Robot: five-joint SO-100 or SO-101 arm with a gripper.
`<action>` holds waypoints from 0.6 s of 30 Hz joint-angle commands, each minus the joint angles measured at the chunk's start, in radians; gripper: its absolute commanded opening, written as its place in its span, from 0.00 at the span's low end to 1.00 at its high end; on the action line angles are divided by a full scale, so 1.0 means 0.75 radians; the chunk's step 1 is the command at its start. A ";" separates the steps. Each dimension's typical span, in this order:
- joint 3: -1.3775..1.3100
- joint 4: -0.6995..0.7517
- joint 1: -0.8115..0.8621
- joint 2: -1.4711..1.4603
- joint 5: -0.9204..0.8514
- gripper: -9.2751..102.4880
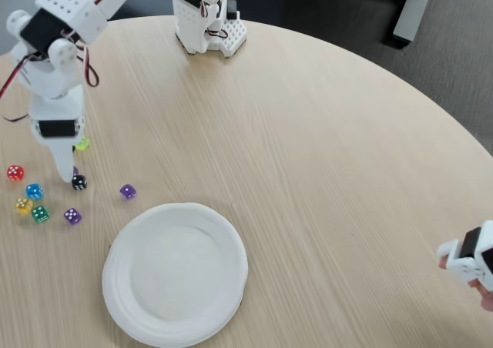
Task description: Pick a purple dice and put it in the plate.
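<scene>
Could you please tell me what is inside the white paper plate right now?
Nothing lies in the plate; its inside is bare. The purple dice sit on the table beside it.

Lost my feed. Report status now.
Gripper down among the dice, jaws unclear. A translucent purple die partly hidden behind its tip. Black die beside it. Round white paper plate empty.
</scene>
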 commanded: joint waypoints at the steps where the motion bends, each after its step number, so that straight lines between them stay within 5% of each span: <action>1: -0.025 0.004 0.000 -0.022 0.014 0.27; 18: -0.012 0.004 0.000 -0.047 0.000 0.26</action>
